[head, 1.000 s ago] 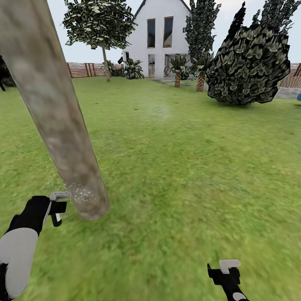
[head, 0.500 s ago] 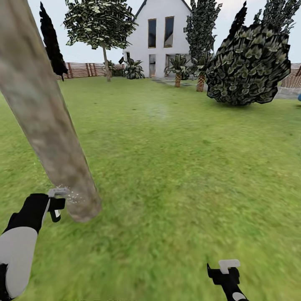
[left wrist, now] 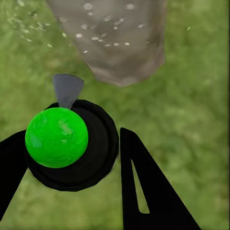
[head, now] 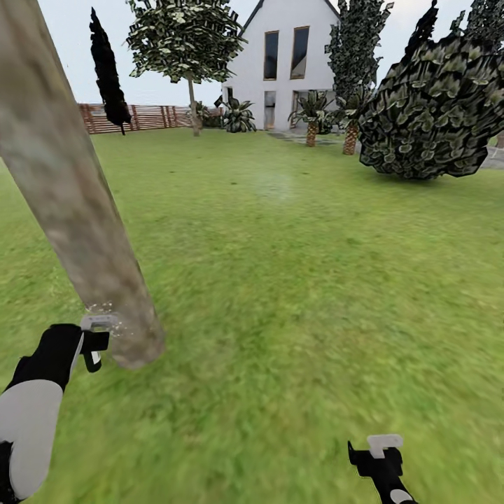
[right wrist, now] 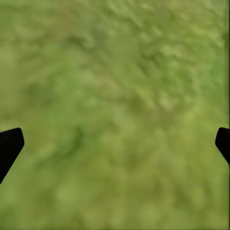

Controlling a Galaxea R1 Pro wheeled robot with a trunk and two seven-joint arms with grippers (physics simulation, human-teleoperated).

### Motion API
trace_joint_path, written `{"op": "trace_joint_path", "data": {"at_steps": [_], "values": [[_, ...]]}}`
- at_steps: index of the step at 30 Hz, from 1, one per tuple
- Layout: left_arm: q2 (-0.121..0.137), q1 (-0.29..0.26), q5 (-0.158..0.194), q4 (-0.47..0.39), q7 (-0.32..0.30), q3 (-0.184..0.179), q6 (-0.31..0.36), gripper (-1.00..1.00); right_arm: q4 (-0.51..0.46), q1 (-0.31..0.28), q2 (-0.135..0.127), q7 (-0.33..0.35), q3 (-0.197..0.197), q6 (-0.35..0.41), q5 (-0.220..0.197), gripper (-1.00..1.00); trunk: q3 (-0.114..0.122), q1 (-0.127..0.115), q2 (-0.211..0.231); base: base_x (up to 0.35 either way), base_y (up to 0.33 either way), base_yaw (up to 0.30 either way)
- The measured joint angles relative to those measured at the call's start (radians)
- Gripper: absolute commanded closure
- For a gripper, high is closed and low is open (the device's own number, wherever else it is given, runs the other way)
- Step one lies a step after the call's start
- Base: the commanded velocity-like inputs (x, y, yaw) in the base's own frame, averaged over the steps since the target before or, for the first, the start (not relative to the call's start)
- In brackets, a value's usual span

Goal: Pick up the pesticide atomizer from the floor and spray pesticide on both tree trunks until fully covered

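I am on the big green lawn [head: 315, 280] of the garden. Close by my left side leans a fat grey-brown tree trunk [head: 77, 203]. My left gripper [left wrist: 72, 158] is clamped around the pesticide atomizer [left wrist: 56, 137], a black bottle with a green ball top, and its grey nozzle [left wrist: 67, 89] points at the foot of the trunk. Tiny white specks of pesticide [left wrist: 103, 36] dot the bark low down, and some float past its side. I think spray could miss and land on the grass if my aim drifts. Most of the trunk higher up looks bare. My right gripper [right wrist: 115, 143] is spread wide with nothing in it, over grass.
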Motion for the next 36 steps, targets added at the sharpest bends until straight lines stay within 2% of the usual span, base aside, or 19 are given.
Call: {"op": "trace_joint_path", "data": {"at_steps": [16, 36], "values": [[0.000, 0.000, -0.006, 0.000, 0.001, 0.000, 0.003, 1.00, 0.000, 0.000, 0.002, 0.000, 0.000, 0.000, 0.000, -1.00, 0.000, 0.000, 0.000, 0.232, -0.190, 0.018], [0.001, 0.005, -0.005, 0.000, 0.001, 0.001, 0.002, 1.00, 0.000, 0.000, 0.003, 0.001, 0.000, 0.000, 0.000, -1.00, 0.000, 0.000, 0.000, 0.176, -0.227, 0.272]]}}
